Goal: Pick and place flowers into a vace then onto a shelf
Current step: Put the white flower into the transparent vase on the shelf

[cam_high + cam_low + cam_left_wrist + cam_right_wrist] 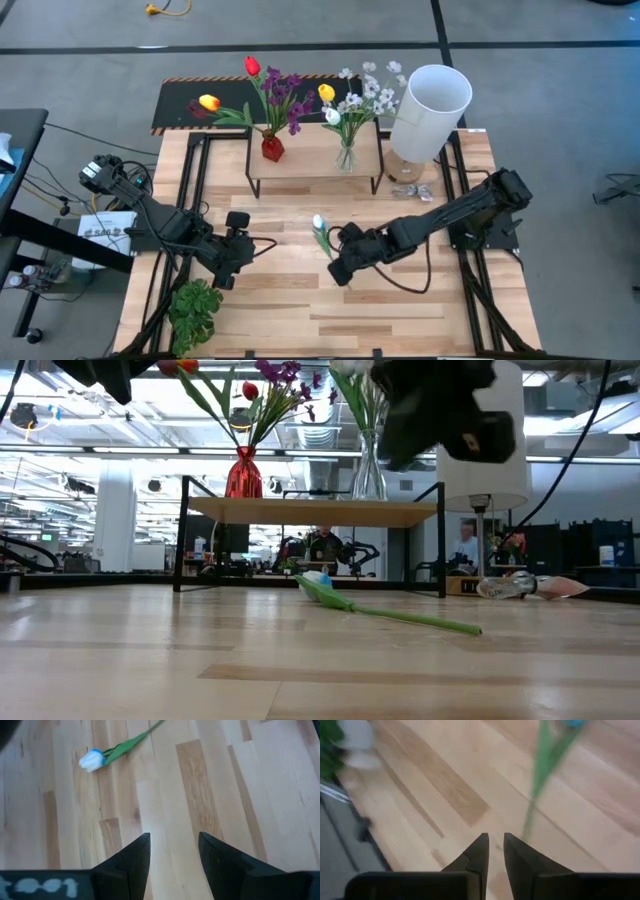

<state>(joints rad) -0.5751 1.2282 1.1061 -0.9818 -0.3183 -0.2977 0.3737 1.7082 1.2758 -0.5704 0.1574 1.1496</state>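
- lying flat on the table (400, 310) near its middle: one white tulip (320, 226), bloom toward 12 o'clock, green stem running toward 5 o'clock.
- hovering well above that stem's lower end: right gripper (338, 272), fingers (479, 851) nearly together with a thin gap, clamped on nothing.
- at 9 o'clock of the tulip, apart from it: left gripper (237, 222), fingers (136, 854) spread apart, empty.
- standing at 12 o'clock: shelf (300, 158) bearing a red vase (272, 148) and a clear vase (346, 156), both filled with flowers (282, 95).
- at 7 o'clock: green leafy plant (195, 308).
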